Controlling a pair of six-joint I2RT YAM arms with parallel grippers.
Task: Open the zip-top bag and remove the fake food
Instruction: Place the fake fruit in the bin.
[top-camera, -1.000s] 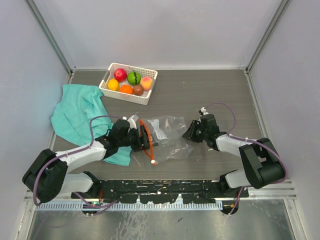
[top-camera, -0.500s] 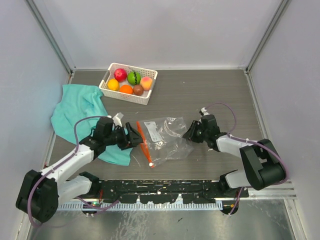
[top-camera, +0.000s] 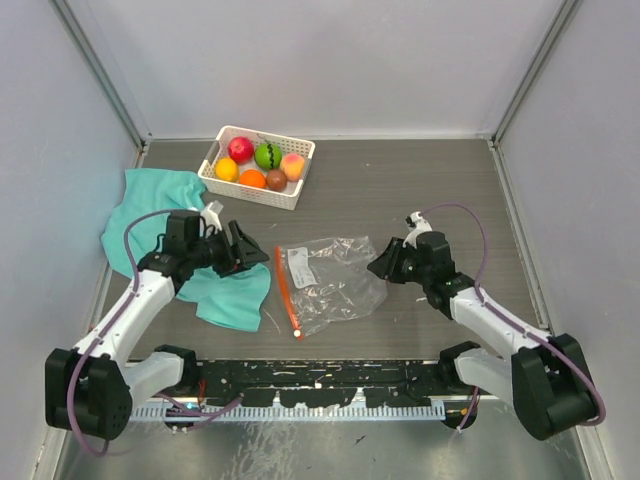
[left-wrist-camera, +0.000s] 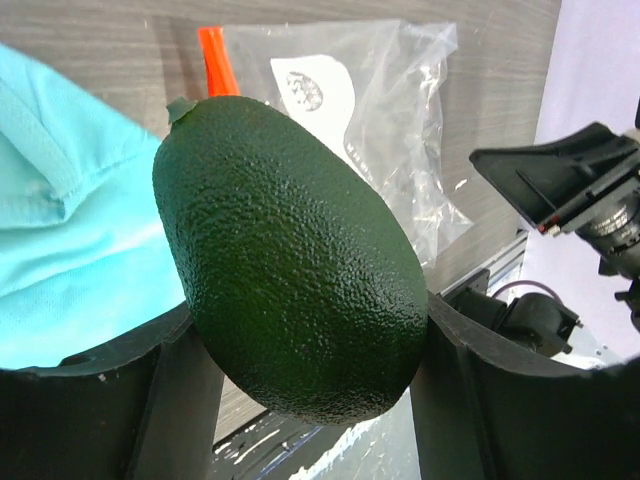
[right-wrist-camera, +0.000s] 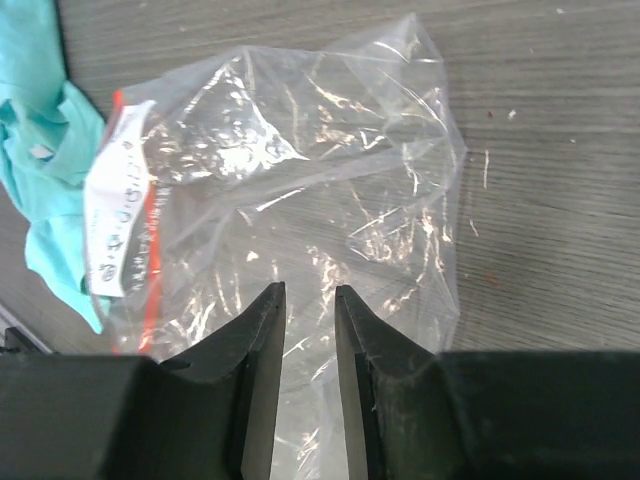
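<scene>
The zip-top bag (top-camera: 335, 275) lies flat in the middle of the table, its orange-red zipper strip (top-camera: 287, 295) on its left edge and its white label (top-camera: 300, 262) near it. It looks empty in the right wrist view (right-wrist-camera: 300, 180). My left gripper (top-camera: 246, 258) is shut on a dark green avocado (left-wrist-camera: 290, 260) and holds it over the teal cloth, left of the bag. My right gripper (top-camera: 385, 268) hovers at the bag's right edge, its jaws a narrow gap apart with nothing between them (right-wrist-camera: 310, 300). Several other fake fruits (top-camera: 267, 155) sit in the basket.
A white slotted basket (top-camera: 250, 193) stands at the back left. A teal cloth (top-camera: 160, 215) lies crumpled along the left side and under my left gripper. Grey walls close in the table on three sides.
My left gripper has drawn back to the left, out of the bag's mouth, with the avocado in it. The bag has settled flatter. My right gripper has shifted slightly at the bag's right edge.
</scene>
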